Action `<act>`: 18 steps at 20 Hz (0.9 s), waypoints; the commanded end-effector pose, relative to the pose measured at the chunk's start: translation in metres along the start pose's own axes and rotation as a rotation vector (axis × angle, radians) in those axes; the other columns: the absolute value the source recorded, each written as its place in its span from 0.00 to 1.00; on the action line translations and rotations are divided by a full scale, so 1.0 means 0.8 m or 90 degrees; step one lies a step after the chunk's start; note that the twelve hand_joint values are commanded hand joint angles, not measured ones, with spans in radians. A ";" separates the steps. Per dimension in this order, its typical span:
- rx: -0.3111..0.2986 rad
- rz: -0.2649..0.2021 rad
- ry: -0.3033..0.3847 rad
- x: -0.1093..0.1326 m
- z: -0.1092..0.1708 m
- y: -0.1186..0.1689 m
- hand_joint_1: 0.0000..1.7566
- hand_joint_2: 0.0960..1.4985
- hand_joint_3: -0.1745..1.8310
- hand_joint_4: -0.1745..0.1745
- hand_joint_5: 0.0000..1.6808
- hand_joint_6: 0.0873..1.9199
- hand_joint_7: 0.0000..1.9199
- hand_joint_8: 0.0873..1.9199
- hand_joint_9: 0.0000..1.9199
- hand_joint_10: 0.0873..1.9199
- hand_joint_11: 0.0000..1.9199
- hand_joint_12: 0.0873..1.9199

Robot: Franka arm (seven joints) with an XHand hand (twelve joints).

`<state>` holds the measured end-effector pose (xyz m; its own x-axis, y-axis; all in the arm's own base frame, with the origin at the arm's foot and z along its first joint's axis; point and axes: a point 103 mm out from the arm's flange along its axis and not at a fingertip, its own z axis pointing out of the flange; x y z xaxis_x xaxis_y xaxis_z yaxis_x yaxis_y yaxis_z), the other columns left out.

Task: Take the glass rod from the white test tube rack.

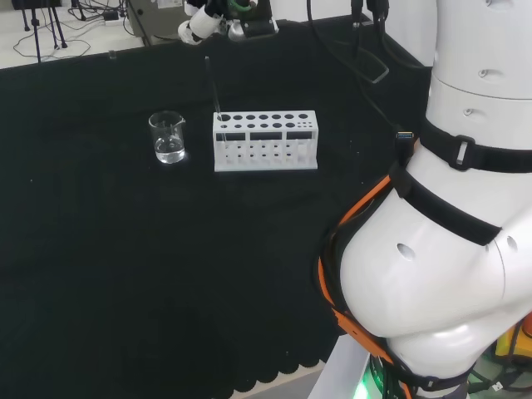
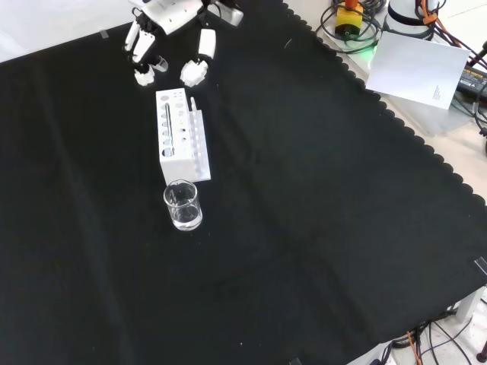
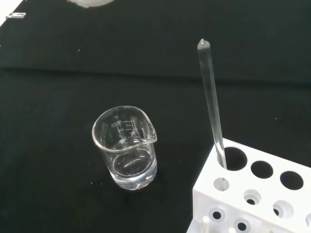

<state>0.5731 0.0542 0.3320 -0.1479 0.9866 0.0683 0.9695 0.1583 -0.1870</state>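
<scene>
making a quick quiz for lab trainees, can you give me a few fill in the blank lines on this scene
1. The glass rod stands in a hole at the end of the rack nearest the ____.
2. The beaker stands ____ on the cloth.
3. The cloth is ____ in colour.
4. The robot hand is ____, and holds nothing.

Missing words: beaker; upright; black; open

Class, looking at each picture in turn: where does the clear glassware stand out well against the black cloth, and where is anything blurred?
Wrist view: glass rod and beaker sharp, edges bright; blurred white patch at the edge. Head view: rod a faint line. Front view: the rod shows against the white rack.
</scene>
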 end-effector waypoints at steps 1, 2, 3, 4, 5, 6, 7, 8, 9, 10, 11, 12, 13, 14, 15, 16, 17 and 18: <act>0.006 -0.003 -0.003 -0.005 0.017 0.000 0.42 0.51 0.40 0.00 0.22 0.47 0.45 0.48 0.58 0.46 0.33 0.67; 0.005 -0.004 -0.001 -0.007 0.020 0.001 0.42 0.51 0.40 0.00 0.22 0.48 0.45 0.48 0.58 0.46 0.33 0.67; 0.005 -0.004 0.004 -0.009 0.024 0.002 0.41 0.51 0.40 0.00 0.22 0.48 0.45 0.48 0.58 0.46 0.33 0.67; 0.008 -0.003 0.005 -0.011 0.028 0.004 0.41 0.51 0.40 0.00 0.22 0.48 0.45 0.49 0.58 0.46 0.34 0.67; 0.011 -0.003 0.004 -0.012 0.032 0.005 0.40 0.51 0.40 0.00 0.23 0.49 0.46 0.49 0.58 0.46 0.34 0.67; 0.013 -0.003 0.005 -0.013 0.036 0.006 0.40 0.52 0.40 0.00 0.23 0.49 0.46 0.49 0.58 0.46 0.34 0.67; 0.015 -0.003 0.005 -0.014 0.040 0.008 0.40 0.52 0.40 0.00 0.23 0.50 0.46 0.49 0.59 0.46 0.34 0.67; 0.016 -0.004 0.006 -0.015 0.044 0.009 0.39 0.52 0.40 0.00 0.24 0.50 0.46 0.49 0.59 0.46 0.34 0.67; 0.018 -0.004 0.006 -0.016 0.047 0.011 0.39 0.52 0.40 0.00 0.24 0.50 0.46 0.49 0.59 0.46 0.34 0.67; 0.020 -0.006 0.010 -0.017 0.051 0.012 0.39 0.52 0.40 0.00 0.24 0.51 0.46 0.49 0.59 0.46 0.35 0.67; 0.024 -0.006 0.033 -0.020 0.054 0.013 0.39 0.53 0.40 0.00 0.24 0.51 0.46 0.49 0.59 0.46 0.35 0.67; 0.027 -0.007 0.073 -0.023 0.058 0.015 0.39 0.53 0.40 0.00 0.24 0.51 0.47 0.49 0.59 0.46 0.35 0.67; 0.030 -0.010 0.083 -0.025 0.062 0.016 0.39 0.53 0.40 0.00 0.24 0.52 0.47 0.49 0.59 0.46 0.35 0.66; 0.035 -0.012 0.075 -0.026 0.066 0.017 0.39 0.53 0.40 0.00 0.24 0.52 0.47 0.49 0.60 0.46 0.36 0.66; 0.039 -0.013 0.068 -0.027 0.069 0.018 0.38 0.53 0.40 0.00 0.24 0.52 0.47 0.49 0.60 0.46 0.36 0.66; 0.043 -0.012 0.068 -0.029 0.073 0.019 0.38 0.53 0.40 0.00 0.24 0.52 0.47 0.49 0.60 0.46 0.36 0.66; 0.046 -0.011 0.066 -0.030 0.076 0.020 0.38 0.53 0.40 0.00 0.24 0.52 0.47 0.49 0.60 0.46 0.37 0.66; 0.050 -0.011 0.060 -0.030 0.078 0.020 0.38 0.53 0.40 0.00 0.24 0.52 0.47 0.49 0.60 0.46 0.37 0.66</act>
<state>0.5775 0.0450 0.2835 -0.1413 0.9776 0.1561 0.9577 0.1749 -0.2286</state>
